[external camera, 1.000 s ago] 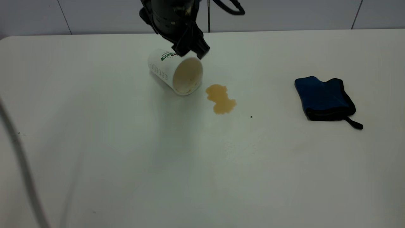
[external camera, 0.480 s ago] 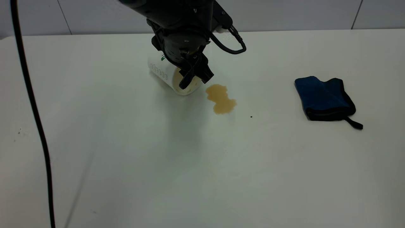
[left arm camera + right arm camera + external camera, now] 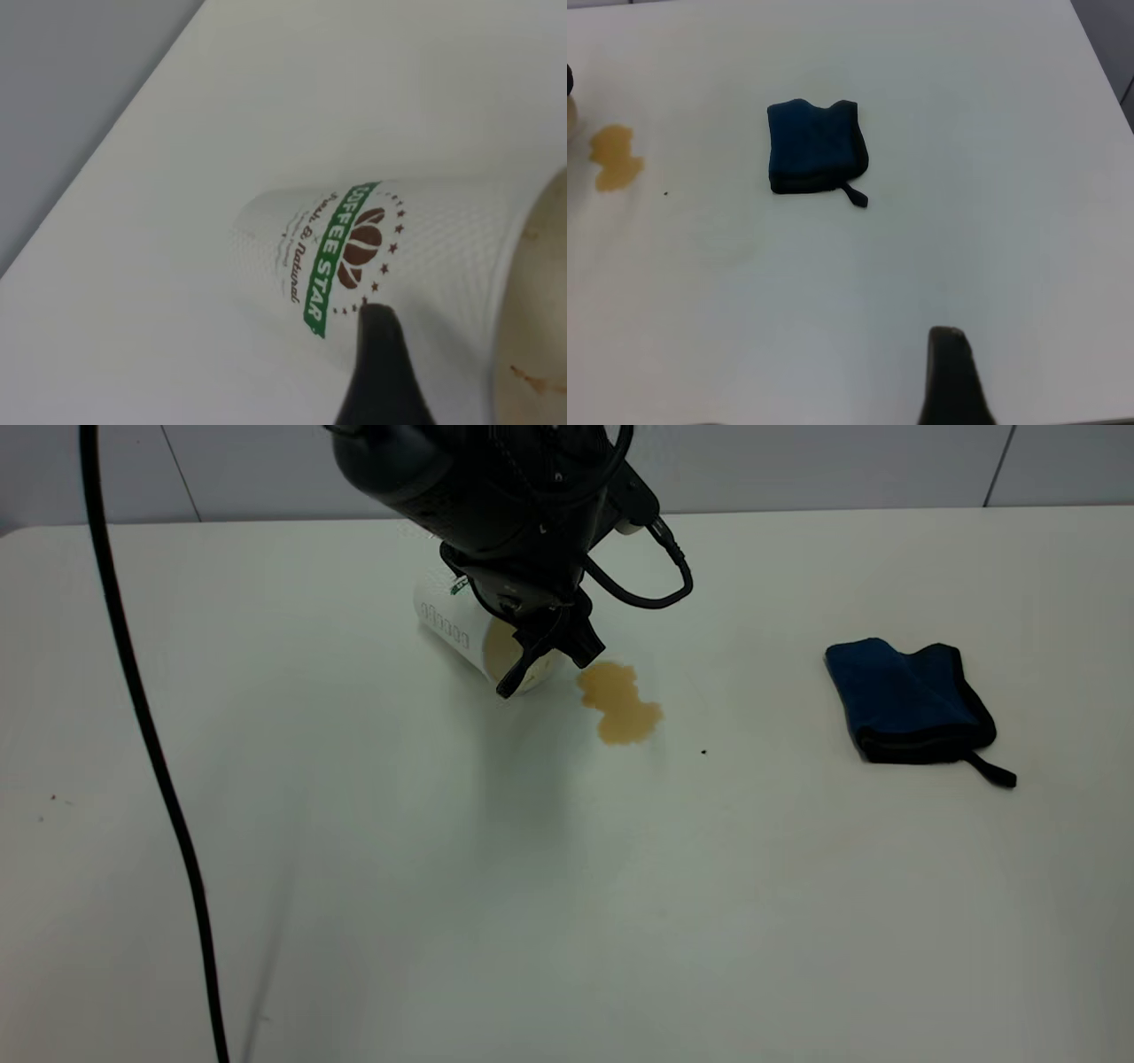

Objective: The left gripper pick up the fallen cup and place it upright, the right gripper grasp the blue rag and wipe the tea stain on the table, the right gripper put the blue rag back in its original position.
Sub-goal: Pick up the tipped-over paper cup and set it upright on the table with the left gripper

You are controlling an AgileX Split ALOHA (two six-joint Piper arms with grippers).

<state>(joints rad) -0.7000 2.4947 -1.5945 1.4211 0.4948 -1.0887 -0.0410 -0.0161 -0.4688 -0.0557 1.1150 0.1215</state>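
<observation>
While the cup (image 3: 461,631) lies on its side toward twelve o'clock of the table (image 3: 443,886), its cream mouth turned toward the tea stain (image 3: 618,701), the left gripper (image 3: 547,657) hangs directly over that mouth with its black fingers spread, one finger (image 3: 518,673) crossing in front of the open rim and the other at the rim's far edge; nothing is clenched on the cup. From the left wrist view the cup (image 3: 372,266) shows its green logo band, and one dark fingertip (image 3: 376,372) sits against the wall near the rim. The stain, a yellowish-brown blotch of two merged lobes, lies just beside the cup at its four o'clock, apart from the rim. The blue rag (image 3: 908,700) rests folded well away at three o'clock of the stain, its black loop strap trailing toward five o'clock. A black cable (image 3: 151,735) runs down the table's nine o'clock side. In the right wrist view the blue rag (image 3: 815,146) and the stain (image 3: 616,158) lie far from the right gripper, of which only one dark fingertip (image 3: 952,376) shows, though it is spread open.
</observation>
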